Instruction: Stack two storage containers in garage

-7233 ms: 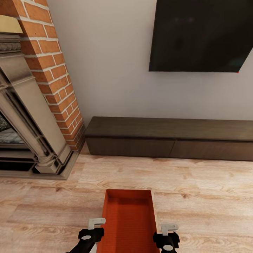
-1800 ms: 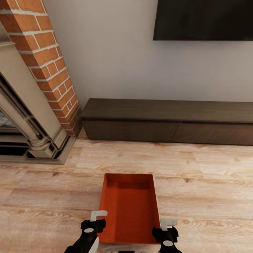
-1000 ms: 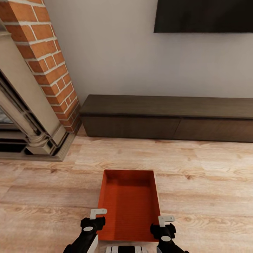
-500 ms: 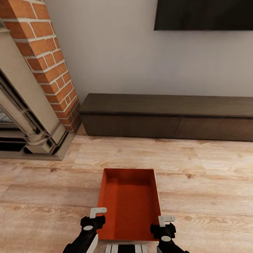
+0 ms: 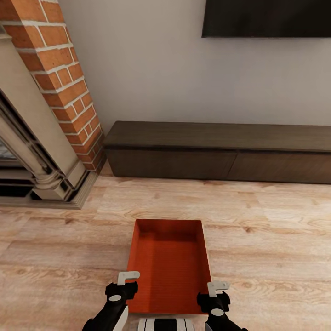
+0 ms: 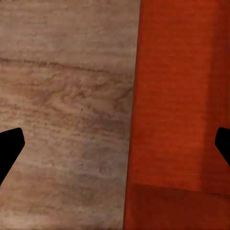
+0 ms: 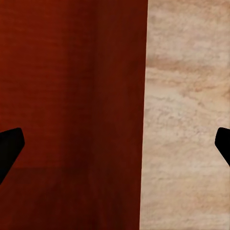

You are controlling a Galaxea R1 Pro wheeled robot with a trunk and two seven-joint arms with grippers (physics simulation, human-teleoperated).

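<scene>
An orange-red storage container (image 5: 168, 266) sat in the lower centre of the head view on the light wood-plank floor (image 5: 266, 239) of the living room, its long sides running away from the camera and its ribbed bottom bare. The left gripper (image 5: 124, 284) stood at the container's near left corner and the right gripper (image 5: 216, 292) at its near right corner, both at the bottom edge of the frame. In the left wrist view the left gripper (image 6: 115, 143) had its dark fingertips (image 6: 9, 146) spread wide, one over the wood and one over the container (image 6: 182, 110), straddling the wall without touching it. The right wrist view showed the right gripper (image 7: 115, 143) likewise spread across the opposite wall of the container (image 7: 72, 96). A long dark-wood bench (image 5: 220, 151) ran along the white wall across the middle, a black TV (image 5: 266, 18) hung at upper right, and a red-brick fireplace (image 5: 59, 73) filled the upper left.
</scene>
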